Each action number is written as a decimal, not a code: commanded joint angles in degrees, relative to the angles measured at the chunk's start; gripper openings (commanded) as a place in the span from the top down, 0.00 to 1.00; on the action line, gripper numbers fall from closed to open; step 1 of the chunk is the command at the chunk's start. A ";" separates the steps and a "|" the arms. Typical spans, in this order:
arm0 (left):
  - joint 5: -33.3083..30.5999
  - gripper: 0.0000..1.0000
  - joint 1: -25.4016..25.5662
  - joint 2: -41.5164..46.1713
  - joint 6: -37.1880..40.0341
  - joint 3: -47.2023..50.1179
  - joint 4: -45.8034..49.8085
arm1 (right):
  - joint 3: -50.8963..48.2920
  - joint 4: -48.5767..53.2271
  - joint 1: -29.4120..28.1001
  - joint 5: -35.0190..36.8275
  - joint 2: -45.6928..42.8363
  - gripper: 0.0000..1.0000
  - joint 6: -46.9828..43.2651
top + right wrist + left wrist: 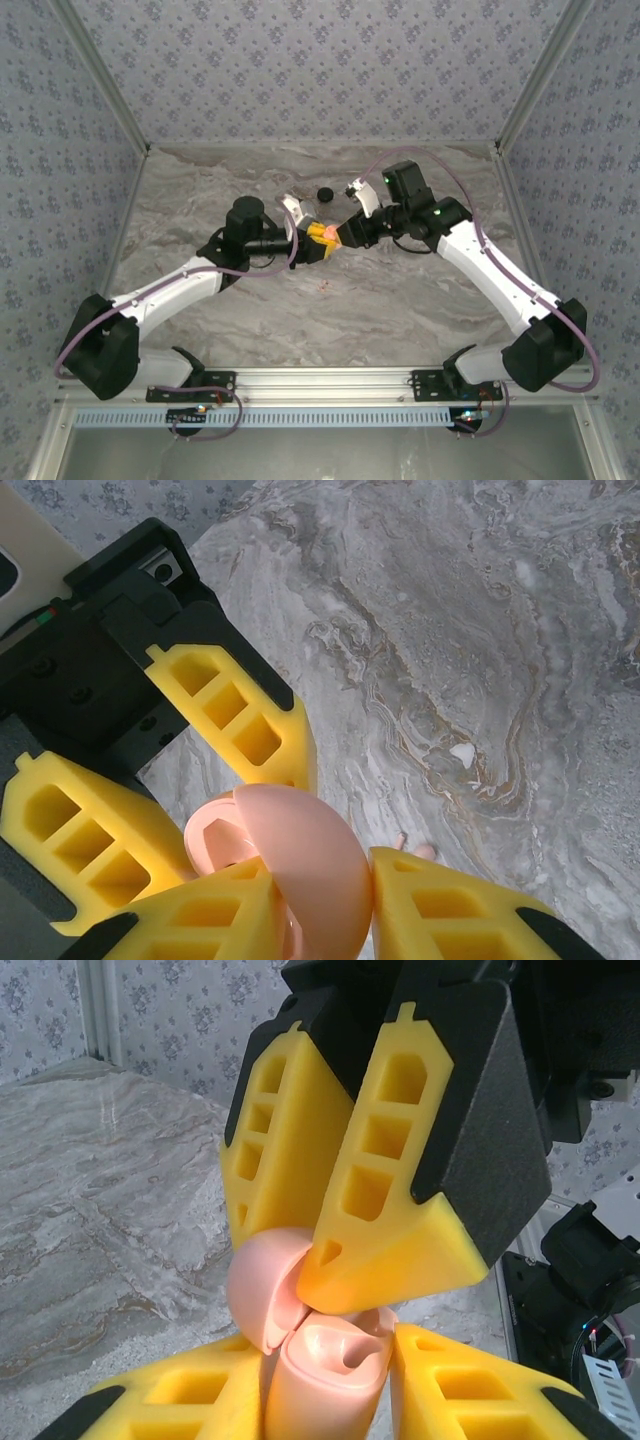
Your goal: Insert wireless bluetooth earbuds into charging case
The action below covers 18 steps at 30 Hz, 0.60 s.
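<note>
Top view: both arms reach in and meet over the middle of the marble surface point(420, 300). The left fingers point(314, 246) and right fingers point(341, 234) are tip to tip. The charging case point(326, 233) is only a small pink spot between them, too small here to tell open from closed. A black puck point(324, 194) lies just behind the meeting point, apart from both arms. A tiny pink speck point(322, 287) sits on the surface in front of the fingers.

Left wrist view gives the detail. The left fingers point(450, 1390) at the bottom are closed narrow on the case base point(325, 1380), one on each side and touching it. The case is open. The lid point(262, 1290) is swung up to the left, and a pale moulded hollow shows in the top of the base. The right fingers point(400, 1200) come in from above, nearly together, tips pinched on the lid edge.

Right wrist view shows the other side. The right fingers point(460, 910) at the bottom clamp either side of the lid's smooth outer dome point(310, 865), and the inside of the case is partly hidden from here. The left fingers point(245, 725) are at upper left, gripping the base, with a bit of its rim point(215, 835) showing behind the lid. There is a white fleck point(462, 752) on the marble and a small pink bit point(415, 850) just past a right finger, too small to identify.
</note>
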State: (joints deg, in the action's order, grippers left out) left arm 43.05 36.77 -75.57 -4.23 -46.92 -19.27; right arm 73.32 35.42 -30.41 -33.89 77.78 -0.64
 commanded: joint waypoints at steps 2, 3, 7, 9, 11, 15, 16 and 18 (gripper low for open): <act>0.99 0.66 -0.07 -0.45 1.51 -2.35 0.27 | -0.19 0.62 0.35 -2.23 -1.68 0.72 1.08; 1.00 0.66 -0.04 -0.46 1.60 -2.32 0.46 | -0.06 0.62 0.28 -2.20 -1.74 0.72 1.13; 1.08 0.64 -0.10 -0.54 1.77 -2.56 0.73 | -0.06 0.61 0.40 -2.58 -1.77 0.72 1.08; 1.35 0.64 -0.11 -0.63 2.13 -2.67 1.12 | -0.08 0.53 0.44 -2.67 -1.69 0.72 1.08; 1.58 0.65 -0.08 -0.76 2.32 -2.82 1.34 | -0.10 0.48 0.46 -2.80 -1.71 0.72 1.08; 2.74 0.68 -0.08 -1.15 2.65 -3.18 1.78 | -0.11 0.62 0.57 -2.86 -1.48 0.72 1.08; 2.99 0.69 -0.04 -1.20 2.74 -3.20 1.86 | 0.00 0.72 0.58 -2.93 -1.41 0.72 1.08; 4.25 0.74 -0.02 -1.35 3.11 -3.57 2.33 | 0.14 0.96 0.62 -3.20 -1.07 0.72 1.00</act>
State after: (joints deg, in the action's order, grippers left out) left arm 45.01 36.77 -76.31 -2.48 -48.10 -17.87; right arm 73.32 35.55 -29.89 -34.79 77.41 -0.45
